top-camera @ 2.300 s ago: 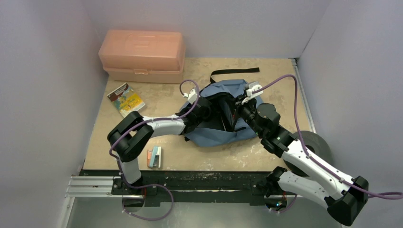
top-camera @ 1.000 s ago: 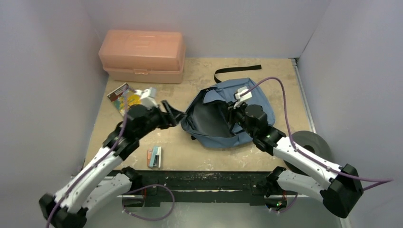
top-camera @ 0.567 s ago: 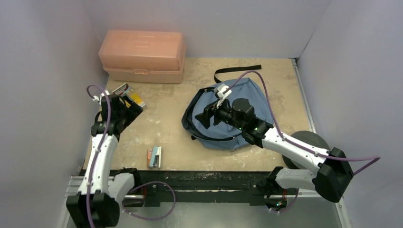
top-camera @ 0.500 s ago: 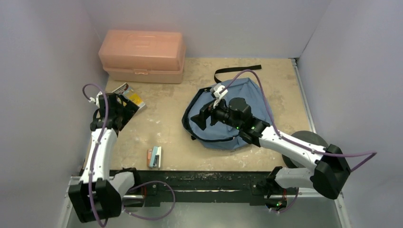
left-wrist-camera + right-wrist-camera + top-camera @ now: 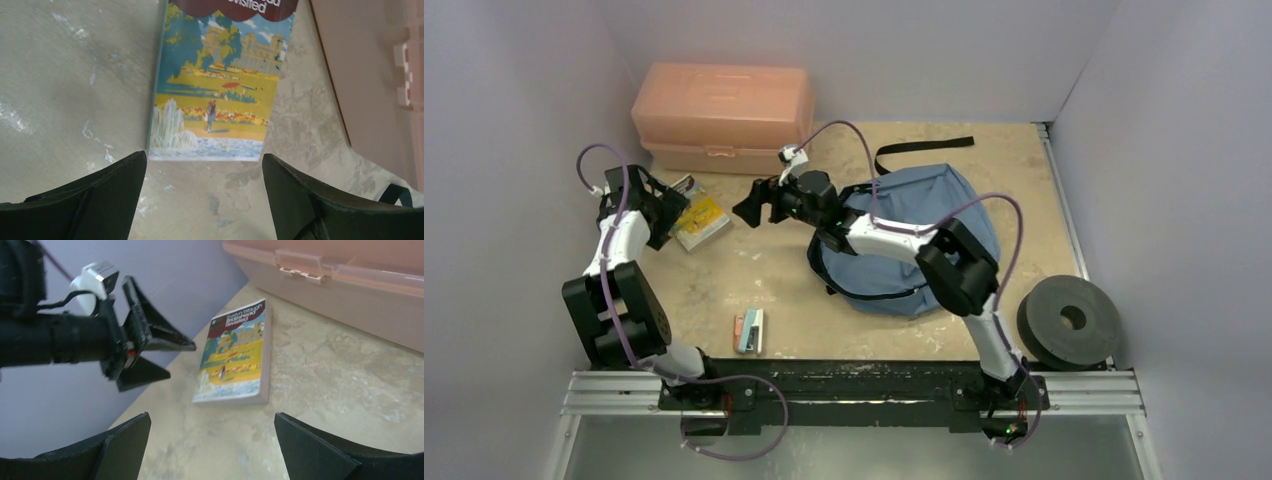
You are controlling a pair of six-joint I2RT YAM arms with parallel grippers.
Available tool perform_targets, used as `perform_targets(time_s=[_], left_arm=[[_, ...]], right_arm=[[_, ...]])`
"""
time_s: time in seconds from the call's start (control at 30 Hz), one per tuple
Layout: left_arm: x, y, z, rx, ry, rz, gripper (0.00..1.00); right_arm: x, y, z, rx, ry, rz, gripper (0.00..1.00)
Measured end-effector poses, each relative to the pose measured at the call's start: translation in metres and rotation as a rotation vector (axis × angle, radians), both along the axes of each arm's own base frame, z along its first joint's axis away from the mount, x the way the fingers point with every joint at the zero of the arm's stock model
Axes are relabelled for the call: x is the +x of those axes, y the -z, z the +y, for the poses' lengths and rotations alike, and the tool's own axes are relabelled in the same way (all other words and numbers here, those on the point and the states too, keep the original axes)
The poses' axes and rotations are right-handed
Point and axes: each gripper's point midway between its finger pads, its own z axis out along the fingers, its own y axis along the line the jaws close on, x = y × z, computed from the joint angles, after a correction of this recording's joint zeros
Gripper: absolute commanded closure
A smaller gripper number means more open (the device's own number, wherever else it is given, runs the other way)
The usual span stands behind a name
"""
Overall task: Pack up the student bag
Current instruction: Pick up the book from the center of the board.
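Note:
The student bag (image 5: 924, 245), soft dusty-blue fabric, lies right of the table's middle, with a black strap (image 5: 921, 150) trailing behind it. A paperback with a yellow garden cover (image 5: 701, 219) (image 5: 220, 85) (image 5: 235, 352) lies flat at the left, in front of the pink box. My left gripper (image 5: 667, 208) (image 5: 204, 157) hovers open over the book's near edge and holds nothing; it also shows from the side (image 5: 145, 347). My right arm reaches across the bag. Its gripper (image 5: 749, 203) (image 5: 212, 416) is open and empty, short of the book.
A salmon-pink plastic box (image 5: 724, 118) (image 5: 380, 75) (image 5: 340, 280) stands shut at the back left, close to the book. Small teal and orange items (image 5: 749, 332) lie near the front edge. A black roll (image 5: 1069, 320) sits at the front right. Walls enclose the table.
Both grippers have let go of the bag and left it. The left arm swung left over the book. The right arm reached left across the bag toward the book, its jaws opening wide.

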Motion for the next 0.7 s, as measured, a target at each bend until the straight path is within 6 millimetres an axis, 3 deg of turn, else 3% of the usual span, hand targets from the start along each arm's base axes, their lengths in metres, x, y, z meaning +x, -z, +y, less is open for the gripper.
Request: perform_targets(time_s=[0.2,0.43,0.57,0.7], left_arm=[[0.004,0.029,0.022,-0.031,-0.018,0.070,0.15],[0.006,0.046,0.020,-0.060,0.020,0.126,0.14],[0.001,0.049,0.020,-0.064,0.015,0.151,0.15],[0.001,0.053,0.016,-0.087,0.025,0.168,0.31]], right_arm=[[0.038,0.064,0.051,0.018,0.014,0.104,0.02],[0.068,0.096,0.092,0.080,0.020,0.143,0.06],[0.076,0.116,0.105,0.101,0.018,0.169,0.20],[0.074,0.141,0.107,0.082,0.006,0.210,0.45]])
